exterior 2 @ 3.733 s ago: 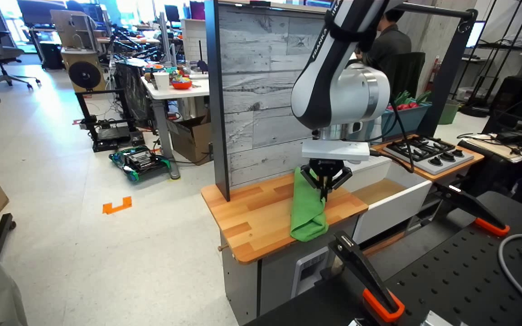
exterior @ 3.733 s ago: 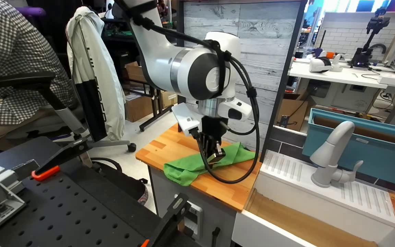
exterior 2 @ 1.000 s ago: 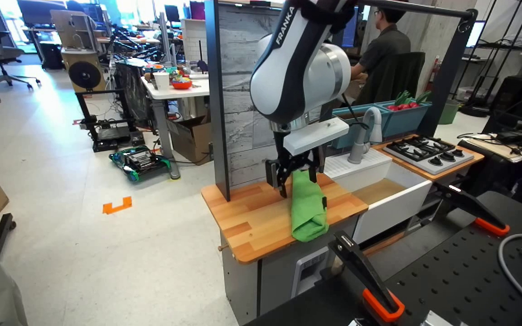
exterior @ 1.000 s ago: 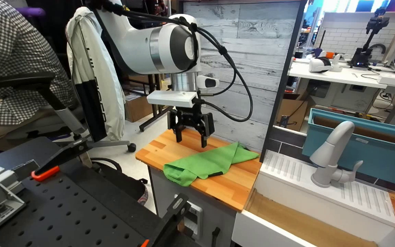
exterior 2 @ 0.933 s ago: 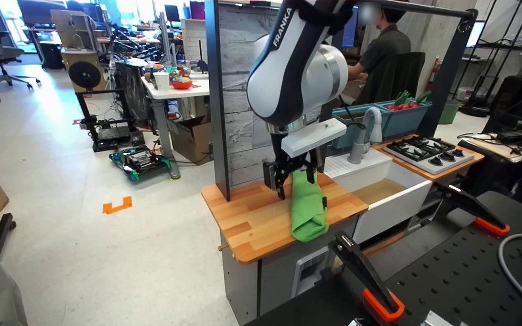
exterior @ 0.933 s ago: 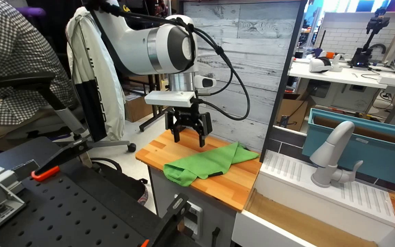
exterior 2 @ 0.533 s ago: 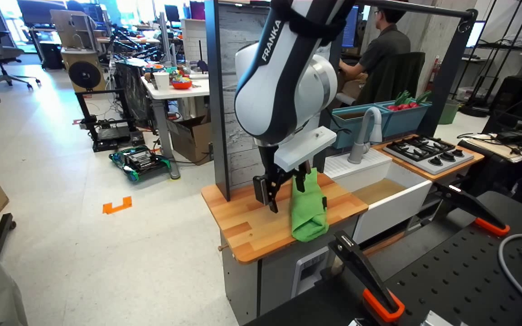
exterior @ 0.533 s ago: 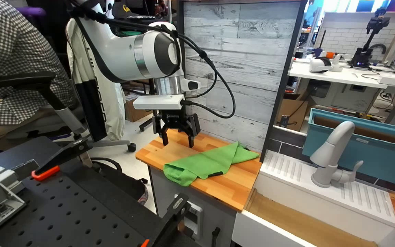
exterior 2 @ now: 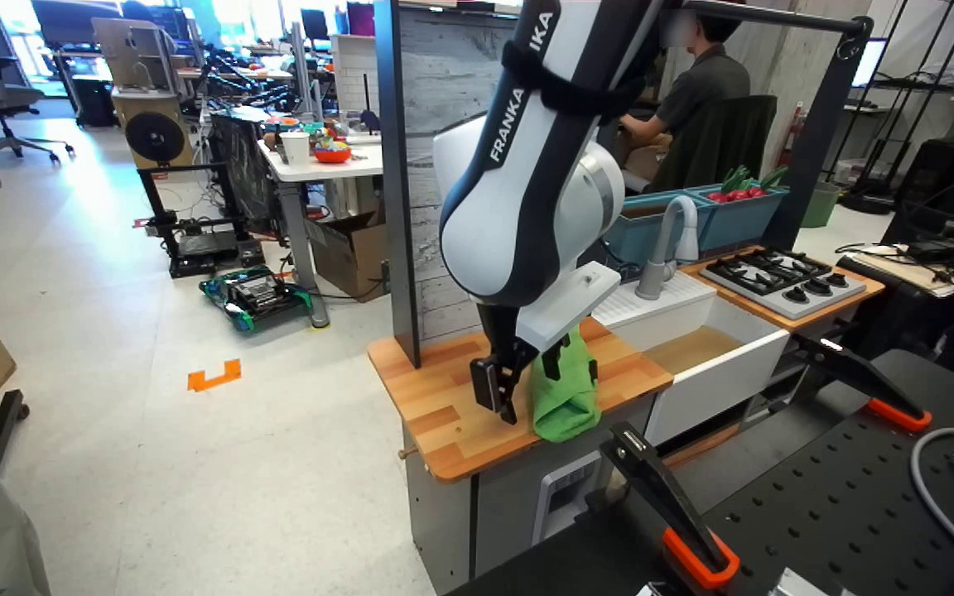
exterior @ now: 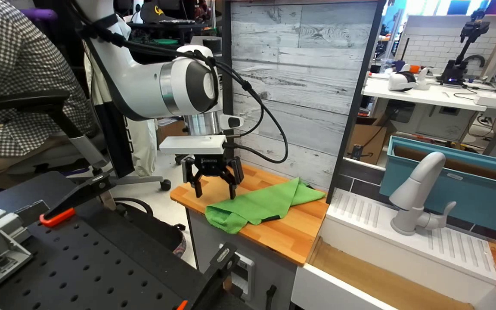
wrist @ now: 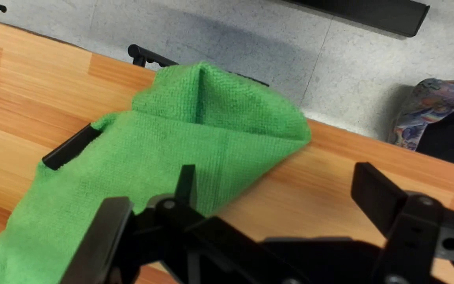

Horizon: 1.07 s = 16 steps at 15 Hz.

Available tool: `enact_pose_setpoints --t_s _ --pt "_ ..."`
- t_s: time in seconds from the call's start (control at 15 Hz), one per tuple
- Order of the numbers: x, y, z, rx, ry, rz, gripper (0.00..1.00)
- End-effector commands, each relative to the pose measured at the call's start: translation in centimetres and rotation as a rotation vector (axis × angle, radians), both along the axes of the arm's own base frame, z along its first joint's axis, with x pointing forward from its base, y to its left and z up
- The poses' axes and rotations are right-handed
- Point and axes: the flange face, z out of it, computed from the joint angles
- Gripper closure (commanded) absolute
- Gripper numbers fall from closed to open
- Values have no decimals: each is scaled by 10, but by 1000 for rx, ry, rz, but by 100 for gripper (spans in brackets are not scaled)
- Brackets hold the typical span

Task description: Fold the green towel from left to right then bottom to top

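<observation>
Both exterior views look slantwise down from well back, facing the gray plank panel [exterior: 304,86] and sharing the wooden desk [exterior: 291,239], green towel [exterior: 261,205] and faucet [exterior: 418,185]. The wrist view, close above the towel, looks steeply down past the fingers [wrist: 378,199] to the floor [wrist: 349,67].

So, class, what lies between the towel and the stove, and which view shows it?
The sink, with a strip of wooden counter on either side, lies between the towel and the stove. An exterior view shows it.
</observation>
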Motion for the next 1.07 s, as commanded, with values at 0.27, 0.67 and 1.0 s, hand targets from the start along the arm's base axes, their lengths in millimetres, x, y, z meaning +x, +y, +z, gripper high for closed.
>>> enact_pose_setpoints --t_s 0.27,0.67,1.0 --pt "-12 -2 -23 -34 56 75 0" --pt "-11 -1 -27 -27 70 93 50" --pt "-7 -3 -24 -22 74 95 88"
